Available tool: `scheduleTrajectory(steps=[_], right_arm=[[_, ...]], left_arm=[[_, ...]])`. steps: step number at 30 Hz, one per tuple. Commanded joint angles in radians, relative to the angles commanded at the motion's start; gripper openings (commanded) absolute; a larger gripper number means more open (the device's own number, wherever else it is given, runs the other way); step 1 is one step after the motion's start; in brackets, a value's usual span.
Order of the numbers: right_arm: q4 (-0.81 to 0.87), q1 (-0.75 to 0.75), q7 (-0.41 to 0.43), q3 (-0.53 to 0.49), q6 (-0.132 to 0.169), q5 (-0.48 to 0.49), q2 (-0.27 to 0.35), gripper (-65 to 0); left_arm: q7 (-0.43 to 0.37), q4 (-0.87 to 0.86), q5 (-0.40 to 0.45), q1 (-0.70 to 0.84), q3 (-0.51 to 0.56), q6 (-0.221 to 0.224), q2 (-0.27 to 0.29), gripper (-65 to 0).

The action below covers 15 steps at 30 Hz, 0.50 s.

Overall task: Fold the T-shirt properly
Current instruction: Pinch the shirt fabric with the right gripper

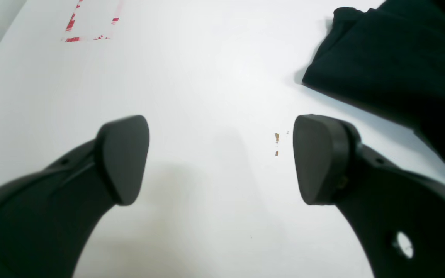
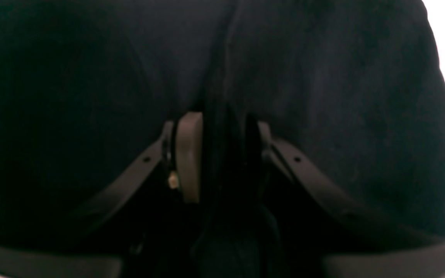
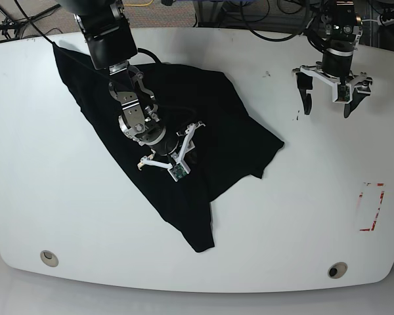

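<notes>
White desk (image 3: pixel 65 216) fills my screens, with cables trailing along its far edge. I can read no brand or writing anywhere; the only marking is a broken red-striped rectangle of tape (image 3: pixel 371 207) on the desk, which my left wrist feed shows well ahead of the left jaws and off to their left side. Two tiny brown specks (image 1: pixel 276 143) sit on the desk just beside the inner face of one left pad.

My left gripper (image 1: pixel 220 160) hovers with its jaws spread wide and nothing between them. From there, the T-shirt (image 3: pixel 184 118) shows only as a dark folded edge ahead and to the right, apart from the pads.

My right gripper (image 2: pixel 222 158) is down on the T-shirt, jaws pinching a raised ridge of black cloth. Fabric fills nearly that whole feed, running out ahead of the jaws and to both sides. Overall the shirt lies spread and rumpled across the desk.
</notes>
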Motion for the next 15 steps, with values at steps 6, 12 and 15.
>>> scheduleTrajectory(steps=[6, 12, 15], right_arm=[[0.005, 0.000, -0.002, 0.000, 0.000, -0.008, 0.002, -46.6], [-0.008, 0.000, 0.003, 0.000, 0.000, -0.008, 0.002, -47.1], [-0.031, 0.003, 0.005, 0.000, 0.000, -0.008, 0.002, -48.8]], left_arm=[[0.000, 0.000, 0.000, 0.000, 0.000, 0.000, 0.000, -10.3], [0.000, 0.000, 0.000, 0.000, 0.000, 0.000, 0.000, -10.3], [0.000, 0.000, 0.000, 0.000, 0.002, 0.000, 0.000, -10.3]])
